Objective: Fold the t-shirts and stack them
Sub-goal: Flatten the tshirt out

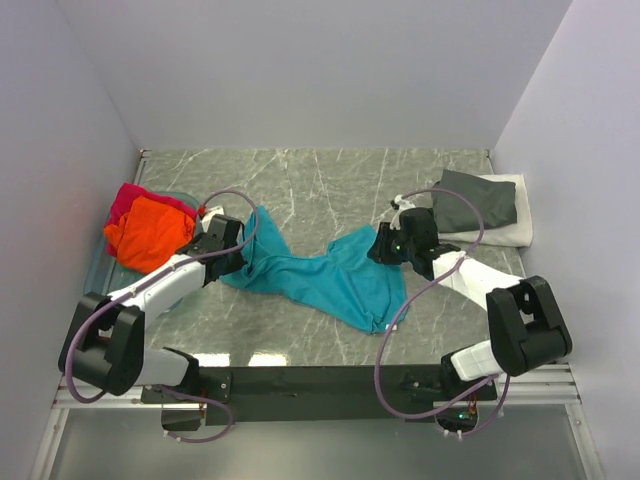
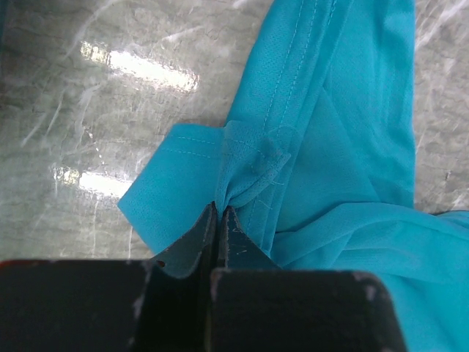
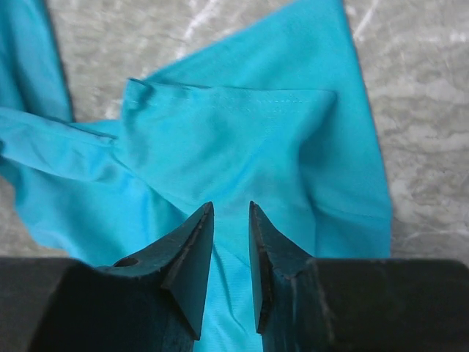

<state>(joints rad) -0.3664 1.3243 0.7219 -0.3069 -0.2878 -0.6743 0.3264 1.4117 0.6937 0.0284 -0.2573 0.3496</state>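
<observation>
A teal t-shirt (image 1: 335, 280) lies crumpled and stretched across the marble table (image 1: 330, 180) between my two arms. My left gripper (image 1: 238, 252) is shut on a bunched seam of the teal t-shirt (image 2: 322, 147) at its left end; the left gripper (image 2: 219, 209) has its fingertips pressed together on the cloth. My right gripper (image 1: 380, 248) sits at the shirt's right end. In the right wrist view the right gripper (image 3: 230, 207) has a narrow gap between its fingers, low over the teal t-shirt (image 3: 242, 139), with cloth showing in the gap but not pinched.
An orange t-shirt (image 1: 150, 235) and a magenta-red t-shirt (image 1: 128, 198) lie heaped at the left in a clear bluish tub (image 1: 98, 268). A folded dark grey t-shirt (image 1: 478, 200) rests on a white t-shirt (image 1: 512, 232) at the back right. Walls close in on three sides.
</observation>
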